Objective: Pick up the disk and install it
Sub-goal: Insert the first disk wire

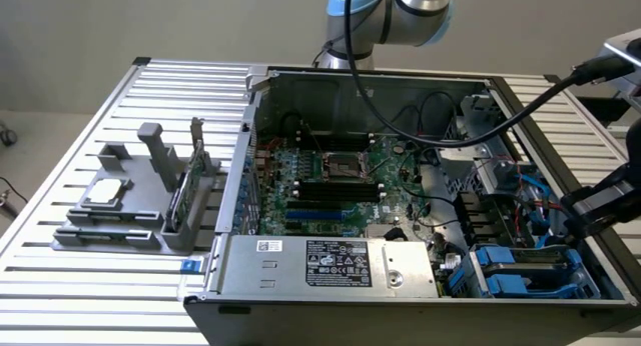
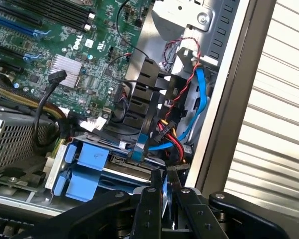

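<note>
The open computer case [image 1: 300, 83] lies on the slatted table. In its drive bay, at the exterior view's lower right, the disk [image 1: 528, 257] rests as a silver-grey face between blue carrier rails [image 2: 91, 160]. My gripper [image 1: 598, 205] hangs just above the case's right wall beside that bay. In the wrist view the gripper [image 2: 165, 174] points down at the bay's corner next to the red, yellow and blue cables [image 2: 175, 142]. Its black fingers [image 2: 150, 204] stand almost together, with only a thin blue sliver in the gap. I cannot tell whether they touch the rails.
The grey power supply [image 1: 335, 262] fills the case's front, with the green motherboard [image 1: 331, 173] behind it. A grey fixture [image 1: 130, 203] at the exterior view's left holds a small silver chip [image 1: 105, 192] and an upright card [image 1: 191, 181]. A black cable [image 1: 501, 121] arcs over the case.
</note>
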Robot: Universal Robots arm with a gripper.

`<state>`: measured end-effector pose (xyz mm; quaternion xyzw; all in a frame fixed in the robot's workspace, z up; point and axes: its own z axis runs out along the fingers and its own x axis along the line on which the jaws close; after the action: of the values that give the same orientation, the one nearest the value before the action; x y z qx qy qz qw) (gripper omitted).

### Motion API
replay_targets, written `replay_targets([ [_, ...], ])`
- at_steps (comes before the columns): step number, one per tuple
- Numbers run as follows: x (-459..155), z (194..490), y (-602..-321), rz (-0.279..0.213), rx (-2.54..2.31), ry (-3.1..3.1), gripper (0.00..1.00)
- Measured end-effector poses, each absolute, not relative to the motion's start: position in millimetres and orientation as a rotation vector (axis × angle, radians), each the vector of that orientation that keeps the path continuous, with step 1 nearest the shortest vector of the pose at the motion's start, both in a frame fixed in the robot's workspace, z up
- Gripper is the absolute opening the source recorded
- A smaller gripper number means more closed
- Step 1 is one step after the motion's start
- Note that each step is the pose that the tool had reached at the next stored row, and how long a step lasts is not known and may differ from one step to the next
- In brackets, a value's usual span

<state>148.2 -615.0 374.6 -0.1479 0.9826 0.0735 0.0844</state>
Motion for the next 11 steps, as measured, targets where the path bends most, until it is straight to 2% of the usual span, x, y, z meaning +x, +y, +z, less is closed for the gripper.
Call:
replay_targets([
  [1, 148.2, 374.4, -615.0, 0.219, -0.426, 2.933, 0.21],
  [2, 148.2, 374.1, -615.1, 0.219, -0.411, 2.934, 0.27],
  [11, 148.2, 372.1, -615.8, 0.213, -0.257, 2.944, 0.27],
])
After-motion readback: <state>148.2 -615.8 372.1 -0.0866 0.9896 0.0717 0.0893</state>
